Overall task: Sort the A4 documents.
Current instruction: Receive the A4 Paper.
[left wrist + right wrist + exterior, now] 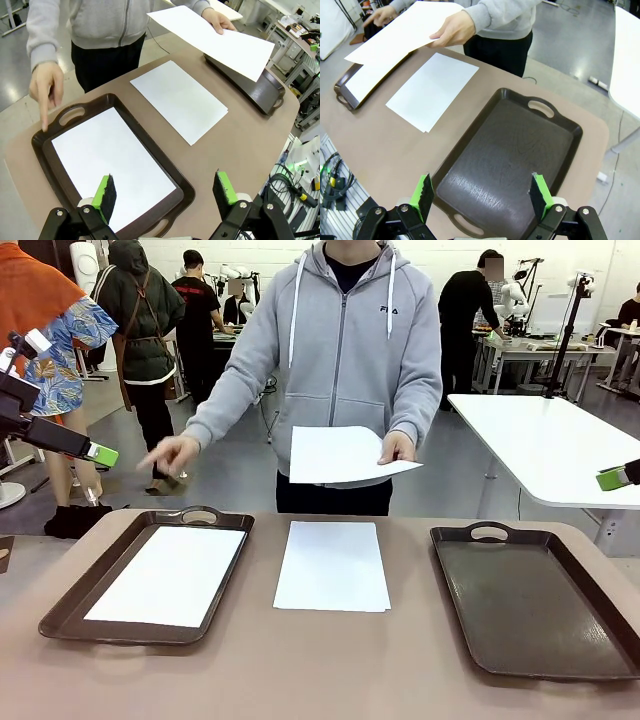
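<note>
A4 documents, 3 spots. One tray sheet (112,162) lay flat in the left tray (42,152), right under and ahead of the left gripper (167,192). One middle stack (180,100) lay on the table (240,150), further out, past that gripper's right-side finger in its wrist view. Offset edges showed at least two sheets; exact count unclear. One held sheet (215,40) was in the air beyond the stack, pinched at its edge by the person's holding hand (216,20). The person's pointing hand (46,82) aimed a finger down at the far handle end of the left tray. Trays: 2. The right tray (510,150) sat bare under the right gripper (482,195), with the stack off past that gripper's left-side finger. Grippers: 2, both hung above the table, fingers spread wide, pinching nothing.
</note>
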Controlling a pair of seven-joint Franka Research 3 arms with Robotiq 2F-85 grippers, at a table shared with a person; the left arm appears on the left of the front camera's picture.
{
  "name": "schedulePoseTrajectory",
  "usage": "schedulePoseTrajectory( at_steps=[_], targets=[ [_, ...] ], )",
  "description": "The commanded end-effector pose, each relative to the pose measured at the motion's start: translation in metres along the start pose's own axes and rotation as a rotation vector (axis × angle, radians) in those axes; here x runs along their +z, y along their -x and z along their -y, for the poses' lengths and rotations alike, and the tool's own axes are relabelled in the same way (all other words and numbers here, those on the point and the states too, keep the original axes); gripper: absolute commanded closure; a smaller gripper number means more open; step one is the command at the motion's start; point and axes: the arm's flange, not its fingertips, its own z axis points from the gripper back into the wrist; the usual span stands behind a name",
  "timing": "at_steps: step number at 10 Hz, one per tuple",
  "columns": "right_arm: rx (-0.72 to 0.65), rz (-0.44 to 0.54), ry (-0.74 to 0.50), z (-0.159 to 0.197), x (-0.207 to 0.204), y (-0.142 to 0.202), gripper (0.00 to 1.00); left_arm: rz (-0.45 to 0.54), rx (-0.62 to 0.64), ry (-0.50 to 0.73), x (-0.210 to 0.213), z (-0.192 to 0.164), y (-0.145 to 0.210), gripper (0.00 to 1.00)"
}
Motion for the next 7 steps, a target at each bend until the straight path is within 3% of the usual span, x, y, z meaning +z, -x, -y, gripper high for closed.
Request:
schedulePoseTrajectory(
  at_steps=[1,7],
  targets=[
    [0.000,0.002,-0.014,0.0001,-0.0019,0.0004,0.00,0.001,-0.002,0.009,-0.0009,-0.0010,0.0007,0.00],
    [0.000,0.002,-0.014,0.0001,-0.0019,0.0004,0.00,0.001,-0.002,0.009,-0.0009,-0.0010,0.0007,0.00]
  ],
)
